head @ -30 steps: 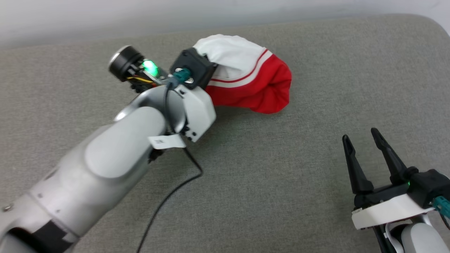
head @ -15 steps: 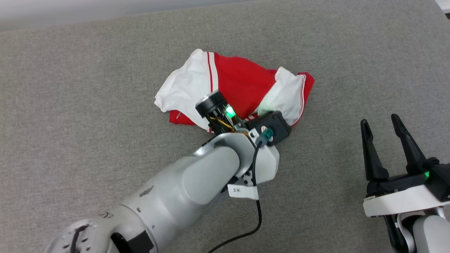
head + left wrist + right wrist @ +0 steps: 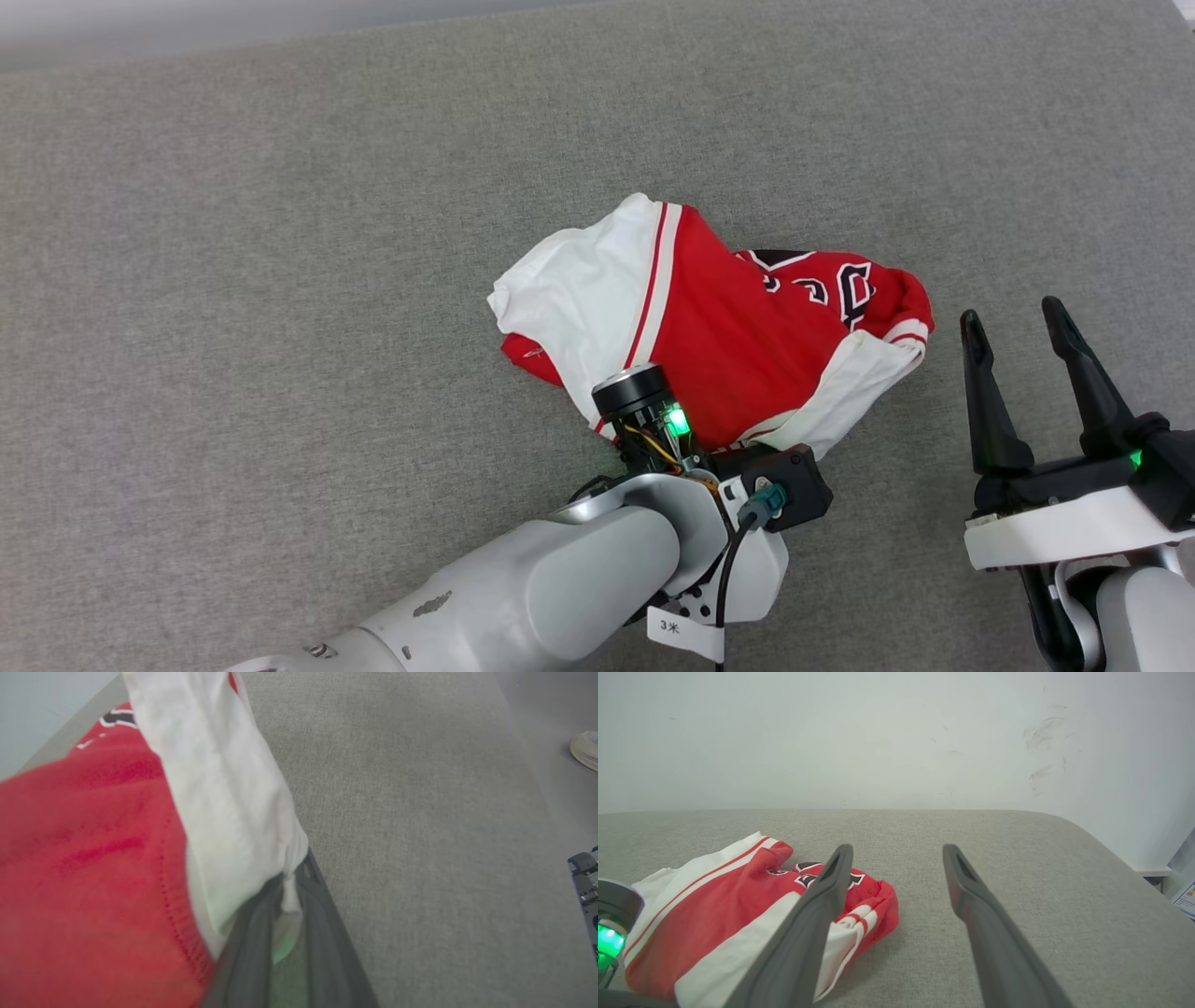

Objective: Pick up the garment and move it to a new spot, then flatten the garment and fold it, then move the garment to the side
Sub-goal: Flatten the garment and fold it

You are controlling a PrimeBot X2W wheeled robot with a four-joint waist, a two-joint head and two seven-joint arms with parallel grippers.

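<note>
Seeing garment (image 3: 738, 345) bunched in a loose heap on grey fabric surface (image 3: 280, 280), roughly mid-view from the head, just left of right end effector (image 3: 1011, 311). Mostly red body, rumpled. White sleeve fanned out on the heap's far-left side, with red-white stripe trim along its seam. Second white sleeve with striped cuff folded along the near-right edge. Can make out part of black, white-outlined lettering on the far-right fold; can't read the whole word. Have left end effector (image 3: 292, 877) pressed nearly together, pinching white sleeve cloth at the heap's near edge, with red cloth just beside it in the left wrist view. Have right end effector spread wide, gripping nothing, beside the heap and not touching it.
</note>
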